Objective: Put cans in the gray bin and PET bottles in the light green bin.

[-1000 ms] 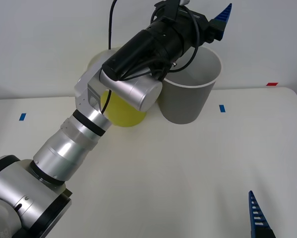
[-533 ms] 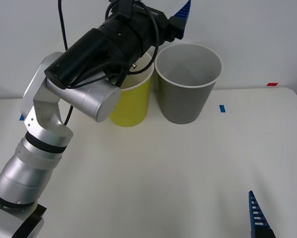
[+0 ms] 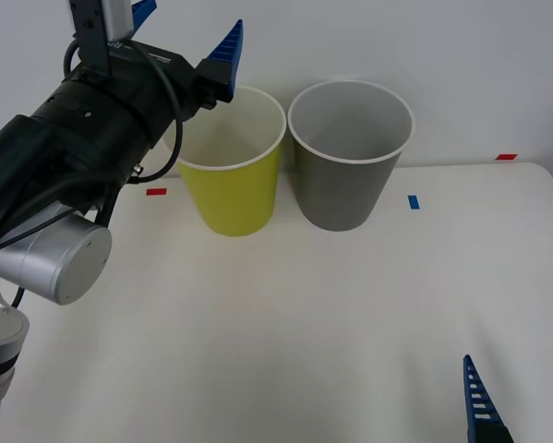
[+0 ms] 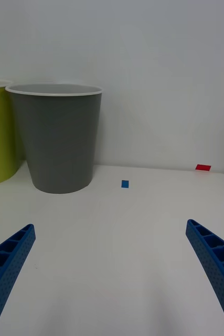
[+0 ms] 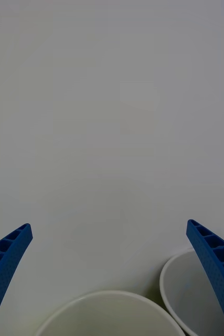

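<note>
The light green bin (image 3: 234, 180) and the gray bin (image 3: 350, 161) stand side by side at the back of the white table, gray on the right. My left gripper (image 3: 186, 32) is raised high beside the green bin's left rim, open, with nothing between its blue fingers. In the left wrist view the left gripper (image 5: 112, 278) faces the wall, with the green bin's rim (image 5: 109, 310) and the gray bin's rim (image 5: 180, 283) below it. My right gripper (image 3: 521, 392) rests open near the table's front right corner. Cans and PET bottles are out of view.
Small tape marks lie on the table: a red one (image 3: 156, 192) left of the green bin, a blue one (image 3: 413, 201) and a red one (image 3: 506, 157) right of the gray bin. The right wrist view shows the gray bin (image 4: 62, 142) ahead across bare tabletop.
My left arm has swung leftward from above the gray bin, past the green bin, to the green bin's left side, its gripper open throughout. The right gripper has stayed put.
</note>
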`<state>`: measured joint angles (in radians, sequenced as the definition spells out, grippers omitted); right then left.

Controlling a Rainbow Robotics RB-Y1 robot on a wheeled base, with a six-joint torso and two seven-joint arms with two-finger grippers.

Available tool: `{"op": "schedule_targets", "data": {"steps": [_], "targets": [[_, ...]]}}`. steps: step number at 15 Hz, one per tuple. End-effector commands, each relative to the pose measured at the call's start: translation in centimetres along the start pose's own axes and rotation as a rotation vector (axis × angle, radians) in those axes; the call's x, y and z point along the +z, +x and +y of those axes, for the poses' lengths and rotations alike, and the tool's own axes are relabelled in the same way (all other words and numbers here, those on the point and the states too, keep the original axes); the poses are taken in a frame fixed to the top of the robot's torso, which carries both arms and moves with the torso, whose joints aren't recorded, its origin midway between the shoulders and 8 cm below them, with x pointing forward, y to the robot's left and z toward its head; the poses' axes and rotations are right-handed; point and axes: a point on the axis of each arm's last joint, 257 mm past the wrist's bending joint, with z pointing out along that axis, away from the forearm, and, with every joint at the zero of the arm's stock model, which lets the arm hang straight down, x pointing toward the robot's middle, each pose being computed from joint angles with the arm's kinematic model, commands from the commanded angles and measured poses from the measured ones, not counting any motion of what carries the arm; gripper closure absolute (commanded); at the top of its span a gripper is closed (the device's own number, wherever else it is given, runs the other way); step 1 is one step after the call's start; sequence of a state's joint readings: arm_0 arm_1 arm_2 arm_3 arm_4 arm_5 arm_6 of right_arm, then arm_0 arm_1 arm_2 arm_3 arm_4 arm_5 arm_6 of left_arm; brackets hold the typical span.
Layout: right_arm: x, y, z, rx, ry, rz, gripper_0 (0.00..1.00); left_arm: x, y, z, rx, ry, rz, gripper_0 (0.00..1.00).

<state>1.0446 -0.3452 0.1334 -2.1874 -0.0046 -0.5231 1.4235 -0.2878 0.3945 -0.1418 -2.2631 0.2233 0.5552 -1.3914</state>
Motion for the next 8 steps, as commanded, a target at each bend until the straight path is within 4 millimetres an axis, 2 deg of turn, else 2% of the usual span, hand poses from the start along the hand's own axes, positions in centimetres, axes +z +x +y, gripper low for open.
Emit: {"op": "schedule_targets", "data": {"steps": [1, 6, 8], "targets": [[0.0, 0.0, 0.0, 0.000, 0.000, 0.000, 0.00, -4.4, 1.1, 3.6, 0.011, -0.084, 0.025, 0.00], [0.0, 0.0, 0.0, 0.000, 0.000, 0.000, 0.00, -12.5, 2.9, 8.2, 0.022, -0.222, 0.057, 0.00], [0.0, 0.0, 0.0, 0.000, 0.000, 0.000, 0.00, -14.5, 3.8, 9.3, 0.026, -0.254, 0.061, 0.00]]}}
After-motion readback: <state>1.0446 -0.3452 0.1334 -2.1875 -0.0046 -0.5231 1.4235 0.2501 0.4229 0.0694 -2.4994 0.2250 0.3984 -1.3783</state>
